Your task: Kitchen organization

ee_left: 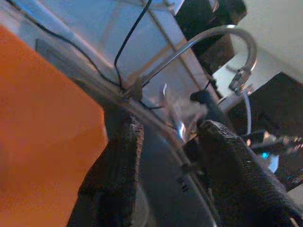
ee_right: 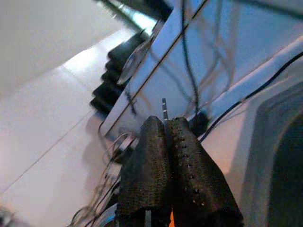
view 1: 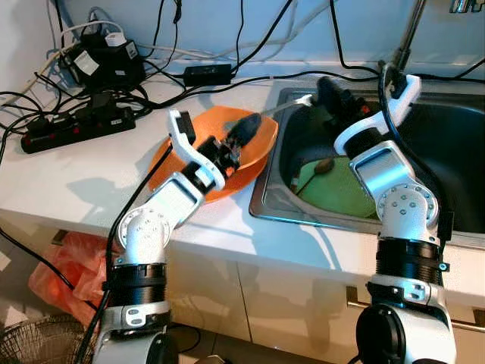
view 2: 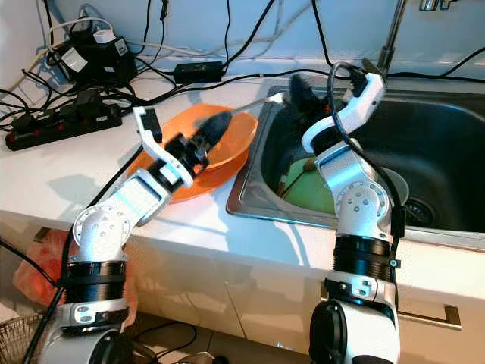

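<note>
While the left gripper is reaching over the orange bowl, its two black fingers are holding a thin metal utensil. That bowl is sitting on the white counter at about nine o'clock from the sink, its rim nearly touching the steel edge. It is looking like light, stiff plastic, smooth and probably slippery, so pinching the rim should be working best. The right gripper is hanging above the sink's left side, fingers pressed together on a thin metal utensil, likely light and rigid. A green plate is lying in the basin. No readable writing or brand is showing anywhere.
</note>
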Controlling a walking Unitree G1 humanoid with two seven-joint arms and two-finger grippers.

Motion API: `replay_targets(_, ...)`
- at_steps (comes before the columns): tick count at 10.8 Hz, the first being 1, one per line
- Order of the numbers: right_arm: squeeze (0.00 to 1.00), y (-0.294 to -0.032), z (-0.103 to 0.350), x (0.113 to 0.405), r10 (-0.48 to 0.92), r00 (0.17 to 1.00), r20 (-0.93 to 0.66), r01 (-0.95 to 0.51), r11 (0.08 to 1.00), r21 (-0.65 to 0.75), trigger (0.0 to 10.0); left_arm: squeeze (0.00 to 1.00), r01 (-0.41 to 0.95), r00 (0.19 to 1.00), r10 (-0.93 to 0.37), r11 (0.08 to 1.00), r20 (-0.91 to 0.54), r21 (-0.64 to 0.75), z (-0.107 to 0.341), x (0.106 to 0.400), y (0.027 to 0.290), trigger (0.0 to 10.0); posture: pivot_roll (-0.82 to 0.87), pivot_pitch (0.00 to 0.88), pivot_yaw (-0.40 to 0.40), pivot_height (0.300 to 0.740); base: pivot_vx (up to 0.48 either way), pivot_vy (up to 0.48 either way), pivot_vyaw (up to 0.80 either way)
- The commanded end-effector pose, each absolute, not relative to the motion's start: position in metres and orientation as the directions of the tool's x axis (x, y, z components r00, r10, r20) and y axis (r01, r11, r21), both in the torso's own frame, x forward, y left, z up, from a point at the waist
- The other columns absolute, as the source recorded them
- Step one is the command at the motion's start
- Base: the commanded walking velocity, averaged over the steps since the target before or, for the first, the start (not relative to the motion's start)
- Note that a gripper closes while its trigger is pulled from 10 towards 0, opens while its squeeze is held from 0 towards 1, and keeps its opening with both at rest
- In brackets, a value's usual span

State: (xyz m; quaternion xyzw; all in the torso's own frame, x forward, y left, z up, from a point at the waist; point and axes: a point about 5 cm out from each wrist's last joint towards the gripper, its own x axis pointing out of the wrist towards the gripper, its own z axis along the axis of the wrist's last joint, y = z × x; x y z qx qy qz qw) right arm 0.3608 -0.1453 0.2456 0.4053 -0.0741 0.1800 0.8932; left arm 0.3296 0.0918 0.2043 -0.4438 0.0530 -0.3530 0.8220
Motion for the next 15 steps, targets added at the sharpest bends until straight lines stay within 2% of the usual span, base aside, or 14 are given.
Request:
replay_targets(1, 0.00, -0.151, 0.252, 0.365, 0.204, 0.938, 0.282, -0.346, 0.634, 0.692, 0.0, 1.00, 0.559, 0.731, -0.649, 0.393, 0.211, -0.730, 0.205, 0.326, 0.093, 10.0, 0.06, 0.039, 0.127, 0.740, 0.000, 0.000, 0.00)
replay_targets(4, 0.00, -0.169, 0.249, 0.369, 0.063, 0.967, 0.246, -0.222, 0.679, 0.700, 0.0, 1.00, 0.584, 0.709, -0.675, 0.401, 0.203, -0.706, 0.203, 0.322, 0.086, 10.0, 0.06, 0.040, 0.128, 0.740, 0.000, 0.000, 0.00)
replay_targets(6, 0.00, -0.195, 0.237, 0.374, -0.094, 0.982, 0.163, -0.043, 0.729, 0.684, 0.0, 1.00, 0.635, 0.681, -0.714, 0.466, 0.162, -0.616, 0.199, 0.317, 0.084, 10.0, 0.06, 0.041, 0.122, 0.740, 0.000, 0.000, 0.00)
replay_targets(8, 0.00, -0.221, 0.239, 0.377, -0.222, 0.961, 0.164, 0.071, 0.773, 0.630, 0.0, 1.00, 0.713, 0.621, -0.777, 0.503, 0.105, -0.489, 0.192, 0.305, 0.075, 10.0, 0.07, 0.039, 0.120, 0.740, 0.000, 0.000, 0.00)
replay_targets(10, 0.00, -0.233, 0.237, 0.379, -0.274, 0.948, 0.162, 0.132, 0.801, 0.583, 0.0, 1.00, 0.712, 0.625, -0.774, 0.514, 0.099, -0.478, 0.189, 0.305, 0.075, 10.0, 0.07, 0.037, 0.119, 0.740, 0.000, 0.000, 0.00)
replay_targets(11, 0.00, -0.233, 0.229, 0.380, -0.264, 0.955, 0.132, 0.171, 0.858, 0.484, 0.0, 1.00, 0.715, 0.628, -0.772, 0.525, 0.096, -0.462, 0.190, 0.306, 0.077, 10.0, 0.07, 0.036, 0.117, 0.740, 0.000, 0.000, 0.00)
replay_targets(12, 0.00, -0.229, 0.214, 0.384, -0.234, 0.970, 0.066, 0.193, 0.904, 0.381, 0.9, 1.00, 0.724, 0.632, -0.771, 0.552, 0.078, -0.414, 0.188, 0.306, 0.079, 10.0, 0.07, 0.036, 0.118, 0.740, 0.000, 0.000, 0.00)
replay_targets(13, 0.00, -0.225, 0.204, 0.387, -0.201, 0.979, 0.020, 0.184, 0.928, 0.324, 0.4, 1.00, 0.728, 0.633, -0.771, 0.563, 0.069, -0.391, 0.188, 0.306, 0.079, 10.0, 0.07, 0.036, 0.118, 0.740, 0.000, 0.000, 0.00)
replay_targets(14, 0.00, -0.223, 0.200, 0.388, -0.193, 0.981, 0.007, 0.181, 0.932, 0.313, 1.2, 1.00, 0.735, 0.634, -0.771, 0.576, 0.060, -0.359, 0.187, 0.305, 0.080, 10.0, 0.07, 0.036, 0.118, 0.740, 0.000, 0.000, 0.00)
replay_targets(15, 0.00, -0.218, 0.194, 0.391, -0.164, 0.986, -0.021, 0.164, 0.953, 0.256, 9.0, 1.00, 0.734, 0.638, -0.769, 0.592, 0.041, -0.333, 0.187, 0.305, 0.081, 10.0, 0.07, 0.036, 0.118, 0.740, 0.000, 0.000, 0.00)
